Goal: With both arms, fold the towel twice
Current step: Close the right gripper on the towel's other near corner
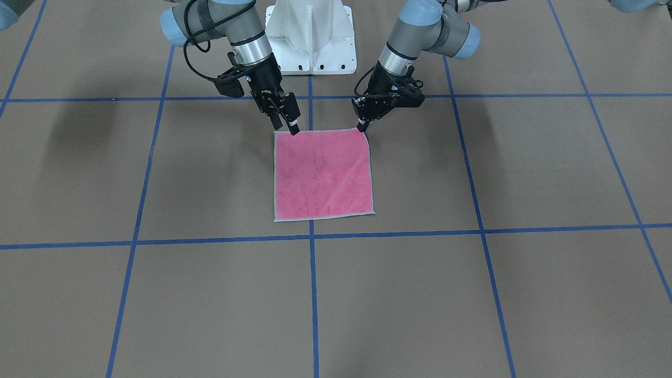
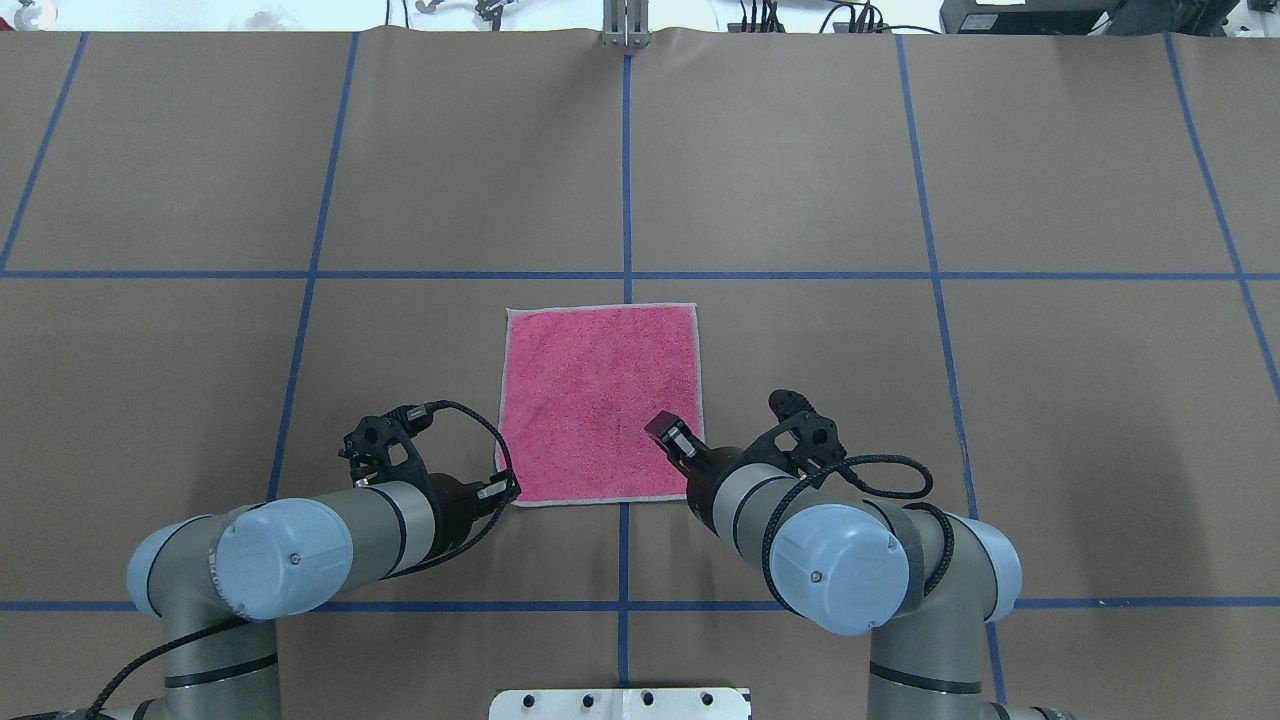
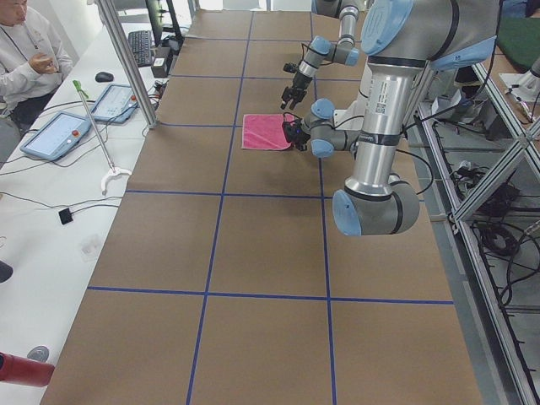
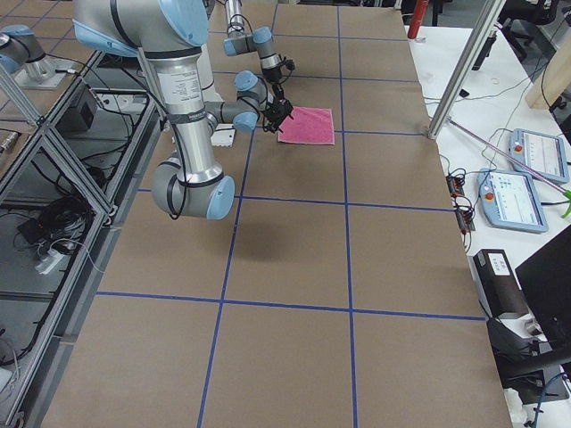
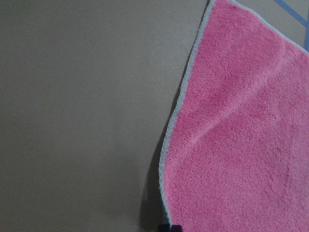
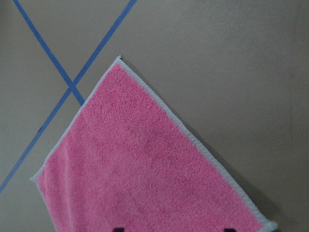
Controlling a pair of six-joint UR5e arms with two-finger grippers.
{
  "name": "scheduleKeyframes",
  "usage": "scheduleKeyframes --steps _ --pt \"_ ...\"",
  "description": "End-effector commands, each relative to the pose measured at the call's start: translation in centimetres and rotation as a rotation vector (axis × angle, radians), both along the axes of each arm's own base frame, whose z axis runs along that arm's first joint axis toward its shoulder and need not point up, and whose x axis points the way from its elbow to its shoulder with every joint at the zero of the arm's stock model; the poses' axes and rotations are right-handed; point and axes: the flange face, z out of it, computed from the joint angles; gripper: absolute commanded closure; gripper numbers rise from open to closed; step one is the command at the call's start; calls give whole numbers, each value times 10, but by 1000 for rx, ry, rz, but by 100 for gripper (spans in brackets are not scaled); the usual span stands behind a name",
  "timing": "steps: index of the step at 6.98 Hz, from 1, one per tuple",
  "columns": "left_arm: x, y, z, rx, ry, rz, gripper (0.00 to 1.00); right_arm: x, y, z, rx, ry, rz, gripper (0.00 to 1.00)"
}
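Pinching one towel [image 1: 323, 173] corner, left claw [image 1: 361, 126]; right claw [image 1: 286, 127] spread at another.

The towel [image 1: 323, 176] was pink terry cloth, nubbly and matt, with a stitched light grey border [image 1: 324, 216]. Smooth, matt brown paper covered the table [image 1: 157, 304], marked with blue tape [image 1: 313, 294]. The left arm [image 1: 392, 58] and right arm [image 1: 252, 50] showed brushed silvery metal with smooth, faintly glossy blue caps [image 1: 467, 42]. The pedestal [image 1: 312, 37] looked glossy white.

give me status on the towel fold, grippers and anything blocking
Left gripper shut, pinching near corner of towel. Right gripper open over the other near corner. Cloth flat, pink up, unfolded. Nothing in the way.
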Motion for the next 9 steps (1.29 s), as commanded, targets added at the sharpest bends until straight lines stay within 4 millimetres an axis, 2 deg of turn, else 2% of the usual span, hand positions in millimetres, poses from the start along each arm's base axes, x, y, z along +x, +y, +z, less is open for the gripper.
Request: scheduleKeyframes --steps 1,4,9 --pt "1 0 2 -1 -4 0 100 -8 9 24 -8 39 -18 27" --pt "2 0 5 -2 -10 1 100 -9 12 20 -13 63 -26 34" --pt "2 0 5 -2 -9 1 100 -16 21 28 -22 110 -43 32"
